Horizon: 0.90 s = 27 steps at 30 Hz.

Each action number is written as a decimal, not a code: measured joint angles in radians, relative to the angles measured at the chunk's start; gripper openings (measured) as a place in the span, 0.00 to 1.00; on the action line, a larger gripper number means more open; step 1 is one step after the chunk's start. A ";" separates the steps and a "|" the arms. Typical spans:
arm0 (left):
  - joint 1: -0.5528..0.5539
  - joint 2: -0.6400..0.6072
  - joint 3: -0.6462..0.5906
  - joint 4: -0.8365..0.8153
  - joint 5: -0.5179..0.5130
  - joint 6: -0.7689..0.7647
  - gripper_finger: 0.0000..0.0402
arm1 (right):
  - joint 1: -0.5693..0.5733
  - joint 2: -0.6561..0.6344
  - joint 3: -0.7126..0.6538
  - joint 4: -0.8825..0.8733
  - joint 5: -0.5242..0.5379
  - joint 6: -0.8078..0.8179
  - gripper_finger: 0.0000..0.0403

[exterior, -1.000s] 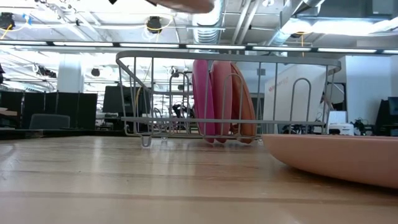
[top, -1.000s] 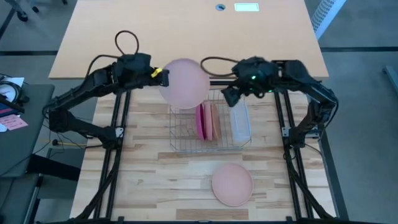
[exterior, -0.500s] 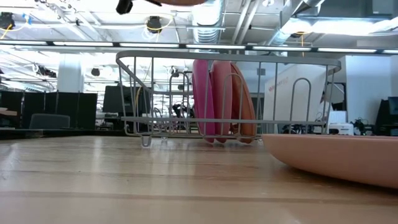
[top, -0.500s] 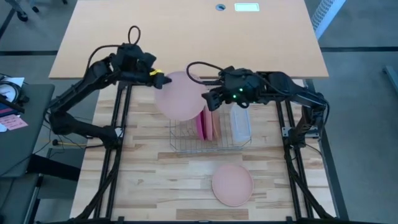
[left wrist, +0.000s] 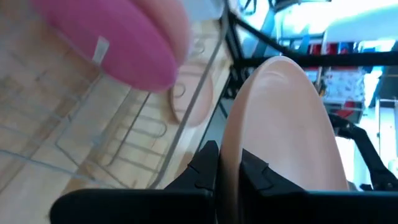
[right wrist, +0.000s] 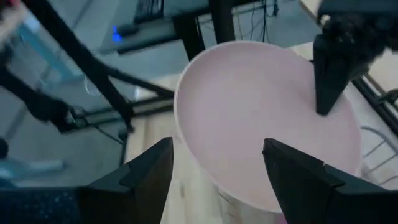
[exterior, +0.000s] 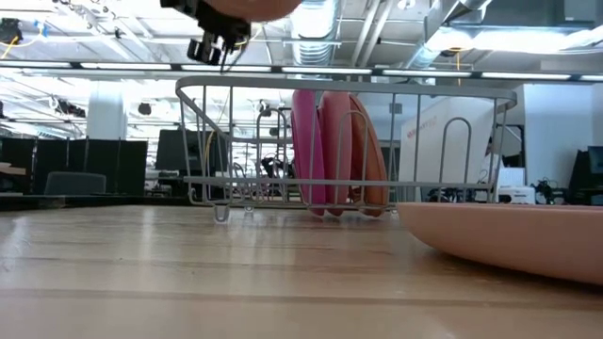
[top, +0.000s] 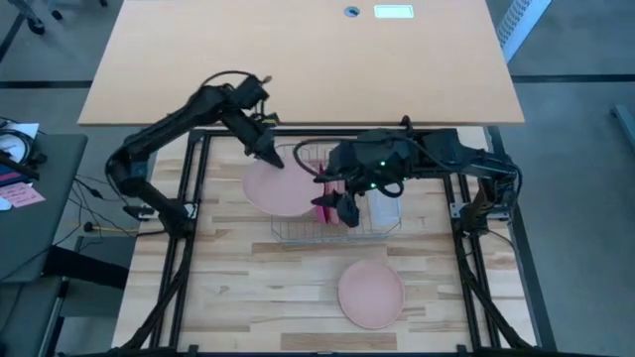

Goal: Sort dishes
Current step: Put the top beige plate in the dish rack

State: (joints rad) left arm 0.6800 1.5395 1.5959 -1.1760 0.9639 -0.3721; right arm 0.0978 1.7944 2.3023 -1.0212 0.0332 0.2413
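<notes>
While the left arm reaches in from the table's left side, its left gripper [top: 275, 162] is clamped on the far rim of a pale pink plate [top: 279, 186], which hangs above the table just off the left end of the wire rack [top: 288, 229], overlapping the rack's left edge. In the left wrist view the fingers [left wrist: 208, 163] pinch the plate's edge [left wrist: 280, 118] tightly, with no gap showing between them and the rim. In the low view the gripper [exterior: 219, 45] sits high, above the rack's left top rail [exterior: 283, 87].

Inside the rack, near its middle, a magenta plate [exterior: 305, 151] and two salmon-orange plates [exterior: 350, 151] stand on edge, side by side. To the right of them lies a translucent tub [top: 385, 203], at the rack's right end.

The right arm stretches in from the table's right side, and its right gripper [top: 342, 206] hovers over the rack's middle, above the standing plates. Its fingers [right wrist: 142, 171] stand wide apart and hold nothing; the right wrist view looks between them at the pale pink plate [right wrist: 261, 130] and the left gripper [right wrist: 339, 62] holding it.

Toward the table's near edge, right of centre, a salmon-orange plate [top: 370, 294] lies flat on the wood, apart from the rack.
</notes>
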 joint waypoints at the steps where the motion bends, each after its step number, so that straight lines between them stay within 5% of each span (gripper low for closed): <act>1: 0.000 0.015 0.000 -0.017 0.001 0.016 0.03 | 0.001 0.008 0.000 0.001 -0.010 -0.021 0.63; 15: 0.002 0.066 0.000 -0.085 0.042 0.105 0.03 | -0.066 0.104 -0.001 -0.042 -0.232 -0.140 0.42; 20: 0.001 0.066 0.000 -0.083 0.048 0.106 0.03 | -0.091 0.146 -0.001 -0.026 -0.351 -0.145 0.42; 27: 0.002 0.066 0.000 -0.083 0.047 0.114 0.03 | -0.083 0.153 0.001 -0.020 -0.344 -0.233 0.48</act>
State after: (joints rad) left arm 0.6817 1.6054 1.5959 -1.2590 1.0107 -0.2584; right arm 0.0150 1.9475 2.3031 -1.0417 -0.3103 0.0085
